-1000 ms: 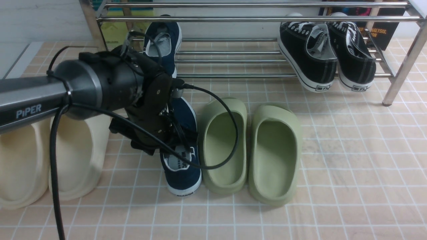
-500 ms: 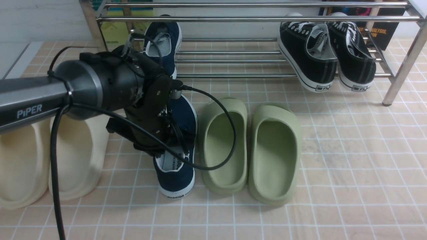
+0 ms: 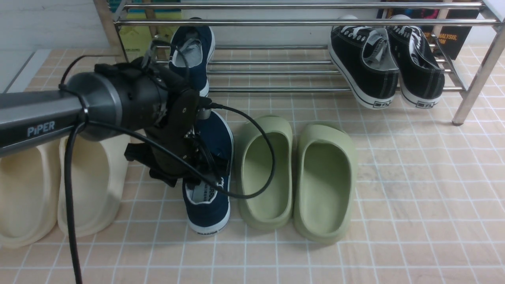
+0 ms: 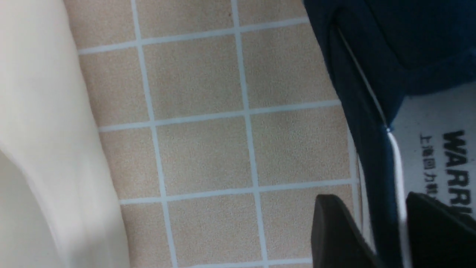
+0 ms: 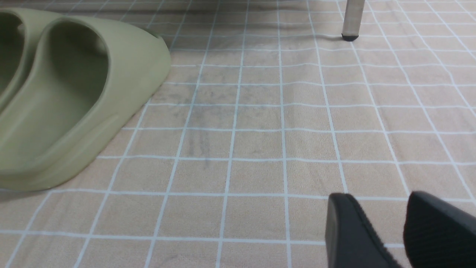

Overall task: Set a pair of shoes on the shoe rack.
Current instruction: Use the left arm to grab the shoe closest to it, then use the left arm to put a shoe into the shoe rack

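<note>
The left gripper's fingers (image 4: pixel 333 223) stood apart astride the near side wall of the floor sneaker (image 3: pixel 209 213), left of the green clogs (image 3: pixel 266 173); its mate (image 3: pixel 191 59) lay on the rack (image 3: pixel 276 90), far left. A centred pinch, then a straight lift, seemed wisest. The right gripper's fingers (image 5: pixel 357 230) stood apart.

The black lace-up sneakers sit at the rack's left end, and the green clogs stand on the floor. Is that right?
Not quite: the front view shows the black lace-up sneakers at the rack's right end; the green clogs do stand on the floor.
</note>
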`<state>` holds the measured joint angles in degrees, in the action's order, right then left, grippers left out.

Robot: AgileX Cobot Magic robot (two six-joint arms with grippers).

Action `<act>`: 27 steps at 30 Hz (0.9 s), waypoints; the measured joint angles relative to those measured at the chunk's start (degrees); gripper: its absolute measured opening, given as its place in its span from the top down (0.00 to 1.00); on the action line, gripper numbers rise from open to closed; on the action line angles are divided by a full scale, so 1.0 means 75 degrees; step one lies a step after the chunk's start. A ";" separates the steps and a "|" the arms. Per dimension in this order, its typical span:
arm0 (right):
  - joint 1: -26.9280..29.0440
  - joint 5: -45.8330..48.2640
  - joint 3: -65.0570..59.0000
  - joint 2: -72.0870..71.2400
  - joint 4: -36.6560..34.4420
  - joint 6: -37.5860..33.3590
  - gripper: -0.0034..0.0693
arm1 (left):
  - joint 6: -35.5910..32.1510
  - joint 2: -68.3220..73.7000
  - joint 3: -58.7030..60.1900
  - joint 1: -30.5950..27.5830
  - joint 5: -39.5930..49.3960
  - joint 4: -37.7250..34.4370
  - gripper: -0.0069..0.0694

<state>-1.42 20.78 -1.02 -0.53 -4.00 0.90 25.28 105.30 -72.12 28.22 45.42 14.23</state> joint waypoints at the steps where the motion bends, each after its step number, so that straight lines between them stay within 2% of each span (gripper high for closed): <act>1: 0.0000 0.0000 0.0000 0.0000 0.0000 0.0000 0.62 | -0.0031 0.0068 0.0000 0.0000 0.0000 0.0000 0.54; 5: 0.0000 0.0000 0.0000 0.0000 0.0000 0.0000 0.62 | -0.0072 0.0079 0.0000 0.0000 -0.0018 0.0000 0.63; 9: 0.0000 0.0000 0.0000 0.0000 0.0000 0.0000 0.62 | -0.0088 -0.0393 0.0000 0.0000 -0.0024 0.0188 0.81; 11: 0.0000 0.0000 0.0000 0.0000 0.0000 0.0000 0.62 | -0.0088 -0.0657 0.0000 0.0000 0.0062 0.0291 0.85; 20: 0.0000 0.0000 0.0000 0.0000 0.0000 -0.0009 0.62 | -0.0491 -0.2413 0.0000 -0.0015 0.1288 0.0305 0.86; 24: 0.0000 0.0000 0.0000 0.0000 0.0000 -0.0009 0.62 | -0.0478 -0.2570 0.0000 -0.0041 0.1006 0.0150 0.86; 27: 0.0000 0.0000 0.0000 0.0000 0.0000 -0.0009 0.62 | -0.0402 -0.2528 0.0026 -0.0047 0.0203 -0.0368 0.86</act>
<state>-1.42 20.78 -1.02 -0.53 -4.00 0.84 22.26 86.34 -71.92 27.87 46.94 11.47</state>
